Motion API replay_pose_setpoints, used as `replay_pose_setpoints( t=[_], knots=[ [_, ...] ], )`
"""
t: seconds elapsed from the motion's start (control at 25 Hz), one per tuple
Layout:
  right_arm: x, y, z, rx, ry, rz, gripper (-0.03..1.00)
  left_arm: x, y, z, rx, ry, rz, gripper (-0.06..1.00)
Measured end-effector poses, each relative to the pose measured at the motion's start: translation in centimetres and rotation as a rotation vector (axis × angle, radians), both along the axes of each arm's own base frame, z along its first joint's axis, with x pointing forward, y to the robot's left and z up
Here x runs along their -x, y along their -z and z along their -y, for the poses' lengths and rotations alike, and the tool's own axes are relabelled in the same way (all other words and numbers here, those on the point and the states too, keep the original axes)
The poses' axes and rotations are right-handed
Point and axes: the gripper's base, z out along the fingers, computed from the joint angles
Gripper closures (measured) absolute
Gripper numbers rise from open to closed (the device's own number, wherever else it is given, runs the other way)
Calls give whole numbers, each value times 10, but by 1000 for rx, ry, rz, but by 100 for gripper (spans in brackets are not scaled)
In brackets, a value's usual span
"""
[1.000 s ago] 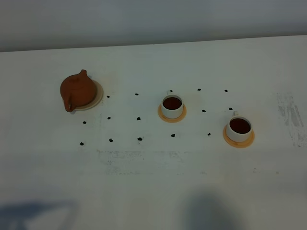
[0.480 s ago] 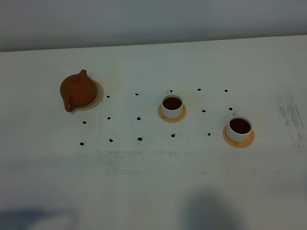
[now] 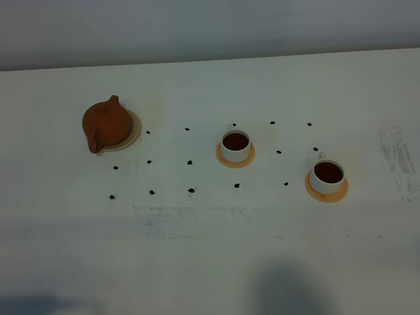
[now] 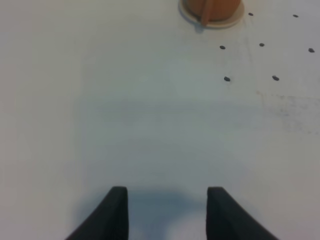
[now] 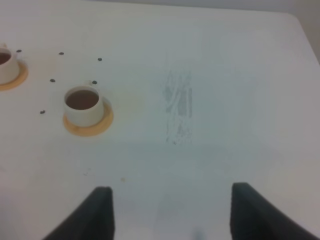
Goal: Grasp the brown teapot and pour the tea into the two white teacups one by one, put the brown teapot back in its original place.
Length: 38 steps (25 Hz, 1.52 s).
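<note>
The brown teapot (image 3: pixel 105 123) sits on its cream coaster (image 3: pixel 135 128) at the left of the table, spout pointing back and handle toward the front. It also shows far ahead in the left wrist view, teapot (image 4: pixel 212 5). Two white teacups (image 3: pixel 235 144) (image 3: pixel 327 174) stand on orange-tan coasters, both holding dark tea. Neither arm appears in the high view. My left gripper (image 4: pixel 167 212) is open over bare table, well short of the teapot. My right gripper (image 5: pixel 172 212) is open too, with one teacup (image 5: pixel 83 105) ahead of it and the other teacup (image 5: pixel 5 65) at the frame's edge.
Small black dots (image 3: pixel 190 162) mark a grid across the white table (image 3: pixel 210 249) between the teapot and the cups. A grey scuffed patch (image 3: pixel 397 157) lies near the right edge, also seen as a scuffed patch (image 5: pixel 179 107) in the right wrist view.
The dark shadow at the table's front left corner has shrunk and slid toward the edge of the high view. The teapot and both cups have not moved.
</note>
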Motion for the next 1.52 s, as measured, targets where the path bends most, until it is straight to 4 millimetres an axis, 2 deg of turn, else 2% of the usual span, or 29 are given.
replay_pose_setpoints(
  t=[1.52],
  knots=[
    [0,0,0,3,-30,0,45,0,0,0,-2,-1,-1,57]
  ],
)
